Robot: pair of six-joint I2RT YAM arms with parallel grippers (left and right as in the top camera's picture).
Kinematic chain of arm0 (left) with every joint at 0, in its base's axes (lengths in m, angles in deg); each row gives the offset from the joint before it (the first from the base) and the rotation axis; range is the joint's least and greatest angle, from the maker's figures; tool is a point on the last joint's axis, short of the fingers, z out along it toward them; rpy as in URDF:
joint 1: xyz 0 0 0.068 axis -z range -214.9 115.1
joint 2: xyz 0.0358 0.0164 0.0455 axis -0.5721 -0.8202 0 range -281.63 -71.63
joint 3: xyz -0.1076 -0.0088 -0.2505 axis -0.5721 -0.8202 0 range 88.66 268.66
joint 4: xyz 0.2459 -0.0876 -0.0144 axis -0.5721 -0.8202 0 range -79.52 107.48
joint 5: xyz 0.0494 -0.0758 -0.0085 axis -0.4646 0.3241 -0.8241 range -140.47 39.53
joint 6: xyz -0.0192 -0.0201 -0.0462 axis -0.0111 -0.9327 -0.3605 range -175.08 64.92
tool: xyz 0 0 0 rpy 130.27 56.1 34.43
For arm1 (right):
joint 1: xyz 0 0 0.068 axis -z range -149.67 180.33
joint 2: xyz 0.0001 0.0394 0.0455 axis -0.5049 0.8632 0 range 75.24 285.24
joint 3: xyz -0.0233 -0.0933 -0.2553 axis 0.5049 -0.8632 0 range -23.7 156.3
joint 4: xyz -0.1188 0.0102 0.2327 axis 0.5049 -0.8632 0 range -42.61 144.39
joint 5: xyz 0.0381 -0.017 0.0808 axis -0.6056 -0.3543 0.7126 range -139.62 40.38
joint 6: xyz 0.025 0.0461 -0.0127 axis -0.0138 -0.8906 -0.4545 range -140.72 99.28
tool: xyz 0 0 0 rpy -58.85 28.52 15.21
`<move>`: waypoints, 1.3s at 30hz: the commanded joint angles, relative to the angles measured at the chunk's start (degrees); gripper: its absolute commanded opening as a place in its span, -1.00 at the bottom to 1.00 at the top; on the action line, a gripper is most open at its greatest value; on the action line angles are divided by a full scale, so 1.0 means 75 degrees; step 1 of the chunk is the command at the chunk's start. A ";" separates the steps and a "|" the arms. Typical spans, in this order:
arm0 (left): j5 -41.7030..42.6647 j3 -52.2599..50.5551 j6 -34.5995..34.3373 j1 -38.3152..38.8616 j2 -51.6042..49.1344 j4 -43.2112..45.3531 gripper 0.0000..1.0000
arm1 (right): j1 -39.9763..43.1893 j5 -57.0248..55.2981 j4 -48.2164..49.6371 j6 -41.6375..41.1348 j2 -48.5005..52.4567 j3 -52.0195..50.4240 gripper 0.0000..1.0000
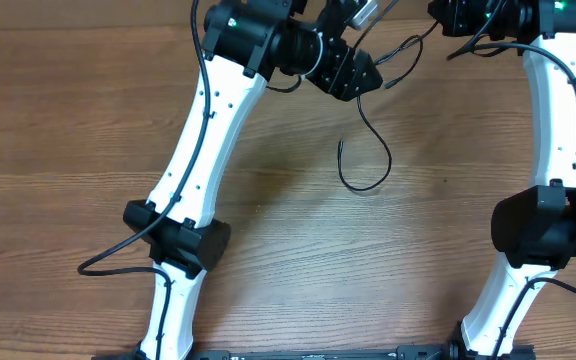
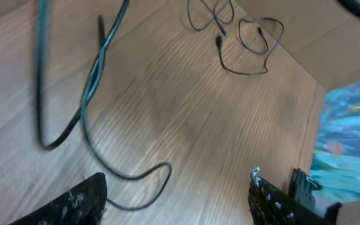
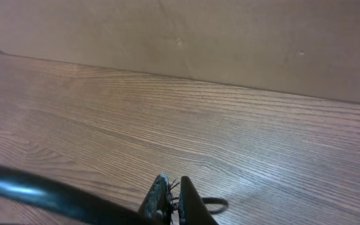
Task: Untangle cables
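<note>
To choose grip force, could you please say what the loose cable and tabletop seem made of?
The cable looks like black rubber- or plastic-sheathed cord: it lies in a limp loop. The tabletop looks like matte wood-grain laminate, possibly real wood: streaked brown grain.

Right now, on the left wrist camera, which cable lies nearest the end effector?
The long cable curling into a loop just ahead of the open left end effector. The small tangle of cords lies much farther up the table.

Looped cable (image 1: 388,158) on the table (image 1: 68,150) between left arm (image 1: 203,140) and right arm (image 1: 558,110), nearer the left
</note>
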State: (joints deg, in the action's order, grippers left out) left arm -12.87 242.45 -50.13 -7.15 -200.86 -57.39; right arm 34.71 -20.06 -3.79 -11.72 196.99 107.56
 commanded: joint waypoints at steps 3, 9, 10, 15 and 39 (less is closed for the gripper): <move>-0.0962 0.0102 0.0201 0.0294 0.0128 0.0227 0.45 | -0.0219 0.0003 -0.0015 -0.0090 -0.0204 0.0154 -0.92; -0.1778 0.0102 0.0297 0.0318 0.0073 0.0178 0.43 | -0.0370 -0.0006 -0.0006 -0.0085 -0.0204 0.0154 -0.92; -0.2008 0.0102 0.0297 0.0318 0.0073 0.0154 0.43 | -0.0373 -0.0006 -0.0006 -0.0085 -0.0204 0.0154 -0.92; -0.2425 0.0102 0.0323 0.0216 0.0076 0.0015 0.43 | -0.0370 -0.0026 -0.0032 -0.0085 -0.0204 0.0154 -0.92; -0.3410 0.0064 0.0659 0.0201 -0.0915 0.0466 -0.04 | -0.0542 0.0006 -0.0458 -0.0085 -0.0236 0.0154 -0.92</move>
State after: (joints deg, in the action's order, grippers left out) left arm -37.69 242.45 -46.46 -5.38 -204.86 -54.51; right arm 30.97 -20.04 -7.00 -11.94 196.99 107.56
